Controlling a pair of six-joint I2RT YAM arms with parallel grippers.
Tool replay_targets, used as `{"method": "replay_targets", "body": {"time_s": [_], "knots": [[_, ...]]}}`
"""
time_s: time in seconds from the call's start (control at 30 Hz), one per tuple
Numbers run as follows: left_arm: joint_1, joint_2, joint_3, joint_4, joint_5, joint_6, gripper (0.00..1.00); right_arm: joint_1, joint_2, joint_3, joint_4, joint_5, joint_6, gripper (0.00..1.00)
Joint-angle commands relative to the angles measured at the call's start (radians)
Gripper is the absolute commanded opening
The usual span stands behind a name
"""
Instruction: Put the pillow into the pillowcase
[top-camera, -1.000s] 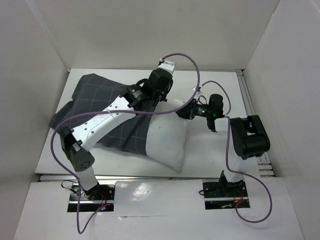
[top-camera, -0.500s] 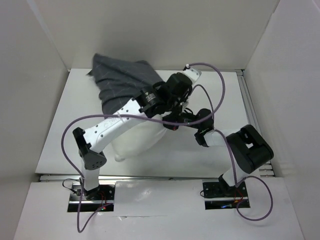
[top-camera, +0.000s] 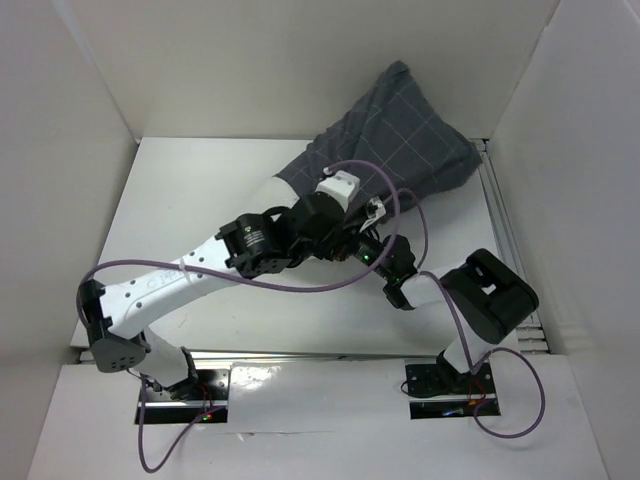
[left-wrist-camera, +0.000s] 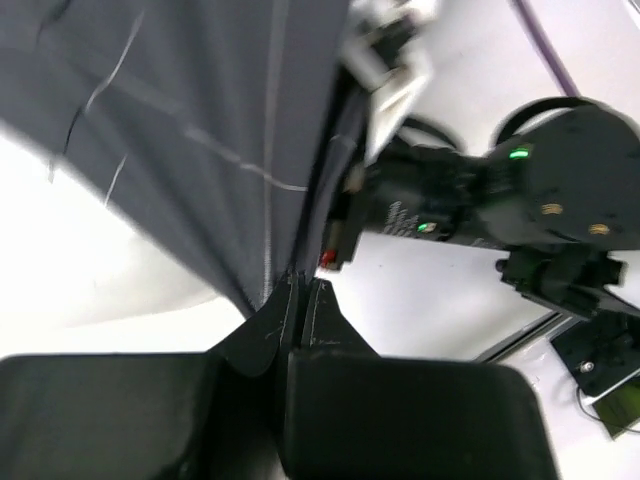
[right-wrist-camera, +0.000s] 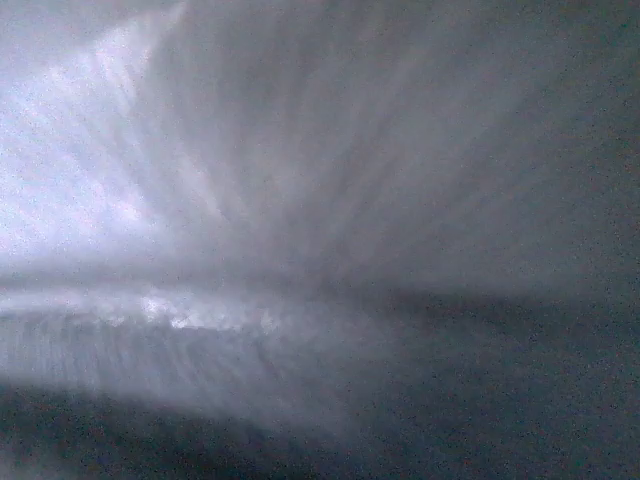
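The pillowcase, dark grey with a pale grid, hangs raised over the table's back right corner. A white strip of the pillow shows at its lower left edge. In the left wrist view my left gripper is shut on a fold of the pillowcase, with the white pillow bulging to the left. My right gripper sits right beside the left one, its fingers hidden in the cloth. Blurred grey-white fabric fills the right wrist view, so no jaws show there.
White walls box in the table on three sides. A metal rail runs along the right edge. Purple cables loop around both arms, and the right arm's elbow is folded near the front right.
The pillowcase and pillow have swung from the table's left side up and across to the back right. The left arm moved towards the front, and the right gripper drew in towards centre.
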Motion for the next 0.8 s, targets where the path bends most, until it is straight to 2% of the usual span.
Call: {"method": "replay_targets", "body": {"time_s": [0.0,0.07,0.17,0.2,0.3,0.33,0.37,0.4,0.47,0.5,0.57,0.6,0.63,0.7,0.73,0.77], "knots": [[-0.069,-0.106,-0.067,-0.116,0.007,-0.202,0.0,-0.067,-0.134,0.005,0.61,0.304,-0.065,0.0],[-0.069,-0.106,-0.137,-0.154,-0.057,-0.253,0.0,-0.077,-0.188,-0.022,0.58,0.259,-0.082,0.0],[-0.017,-0.081,-0.19,-0.144,-0.047,-0.264,0.0,-0.077,-0.311,-0.022,0.324,0.163,-0.03,0.0],[0.012,-0.072,-0.199,-0.119,-0.047,-0.264,0.0,-0.068,-0.351,-0.022,0.193,0.144,-0.03,0.0],[0.087,-0.023,-0.21,-0.073,-0.022,-0.235,0.0,-0.041,-0.374,-0.056,0.063,0.126,-0.018,0.03],[0.11,-0.012,-0.219,-0.029,-0.007,-0.226,0.0,-0.028,-0.388,-0.07,0.047,0.126,-0.018,0.09],[0.132,0.0,-0.219,-0.015,0.033,-0.213,0.0,-0.028,-0.402,-0.079,0.024,0.135,-0.018,0.3],[0.17,0.021,-0.219,-0.004,0.057,-0.213,0.0,-0.016,-0.423,-0.079,-0.056,0.135,-0.018,0.38],[0.193,0.032,-0.247,0.007,0.088,-0.204,0.0,-0.003,-0.446,-0.065,-0.178,0.174,-0.033,0.48],[0.193,0.032,-0.259,0.016,0.088,-0.204,0.0,0.006,-0.446,-0.035,-0.295,0.187,-0.053,0.58],[0.203,0.032,-0.288,0.016,0.088,-0.194,0.0,0.006,-0.456,0.007,-0.437,0.218,-0.067,0.65],[0.203,0.022,-0.297,0.016,0.088,-0.193,0.0,0.006,-0.465,0.04,-0.492,0.227,-0.087,0.75],[0.212,0.009,-0.306,0.016,0.088,-0.193,0.0,0.006,-0.474,0.056,-0.605,0.236,-0.087,0.77],[0.212,-0.007,-0.337,0.027,0.088,-0.171,0.08,0.006,-0.489,0.077,-0.689,0.25,-0.087,0.87],[0.203,-0.017,-0.337,0.027,0.088,-0.17,0.16,0.006,-0.512,0.077,-0.753,0.25,-0.087,0.96],[0.203,-0.039,-0.351,0.037,0.088,-0.154,0.27,0.006,-0.529,0.09,-0.791,0.25,-0.087,0.99]]}}
